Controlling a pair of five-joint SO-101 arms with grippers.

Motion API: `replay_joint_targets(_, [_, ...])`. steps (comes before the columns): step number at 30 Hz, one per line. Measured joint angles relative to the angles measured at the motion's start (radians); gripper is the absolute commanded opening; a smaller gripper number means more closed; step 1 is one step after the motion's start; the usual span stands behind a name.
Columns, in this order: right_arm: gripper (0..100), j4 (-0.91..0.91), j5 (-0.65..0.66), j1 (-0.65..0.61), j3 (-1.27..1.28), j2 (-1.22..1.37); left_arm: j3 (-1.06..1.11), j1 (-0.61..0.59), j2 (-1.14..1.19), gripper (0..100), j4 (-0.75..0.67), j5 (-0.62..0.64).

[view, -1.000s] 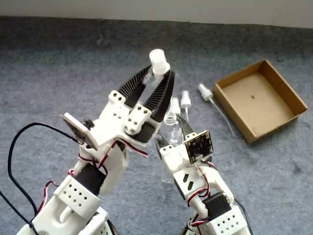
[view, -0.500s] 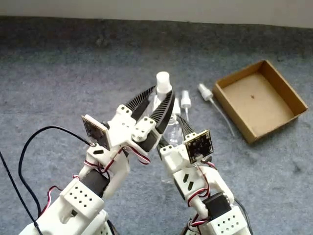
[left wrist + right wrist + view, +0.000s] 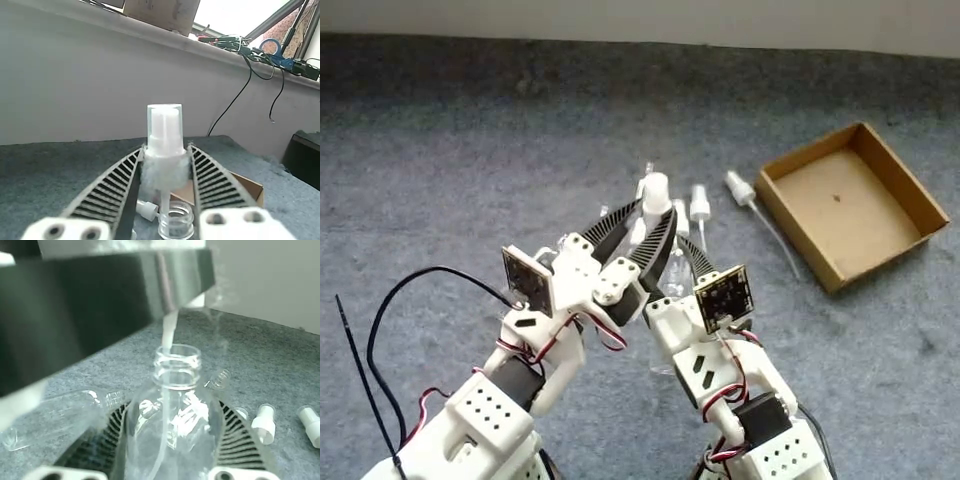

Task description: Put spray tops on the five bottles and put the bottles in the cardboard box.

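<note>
**Spray top going onto a held bottle**

On the grey carpeted table [image 3: 440, 150], the left gripper [image 3: 165, 150] is pinching a white spray top [image 3: 164, 125]. Its tube is dipping into the neck of the clear bottle [image 3: 176, 370], which the right gripper [image 3: 172, 412] is clamping upright. Three loose spray tops [image 3: 700, 203] are lying near the cardboard box [image 3: 910, 215]. A pale wall [image 3: 75, 75] is standing behind, with cables [image 3: 240, 85] hanging down it.

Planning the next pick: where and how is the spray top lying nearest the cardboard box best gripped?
Grip the spray top by its white head, from above, closing across it; it lies flat and its dip tube looks too thin.
</note>
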Motion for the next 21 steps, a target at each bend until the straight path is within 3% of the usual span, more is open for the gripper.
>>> replay_joint_targets(4, [14.6, 0.002, 0.000, 0.002, 0.000, 0.000, 0.023, 0.011, 0.000, 0, -0.005, -0.012])
replay_joint_targets(10, [14.6, 0.003, 0.000, 0.055, 0.000, 0.003, 0.040, 0.081, 0.011, 0, 0.018, -0.230])
replay_joint_targets(12, [14.6, 0.002, 0.000, 0.068, 0.000, 0.002, 0.040, 0.101, -0.002, 0, 0.068, -0.245])
replay_joint_targets(21, [14.6, 0.003, 0.000, 0.080, 0.000, 0.003, -0.031, 0.071, -0.002, 0, 0.273, -0.080])
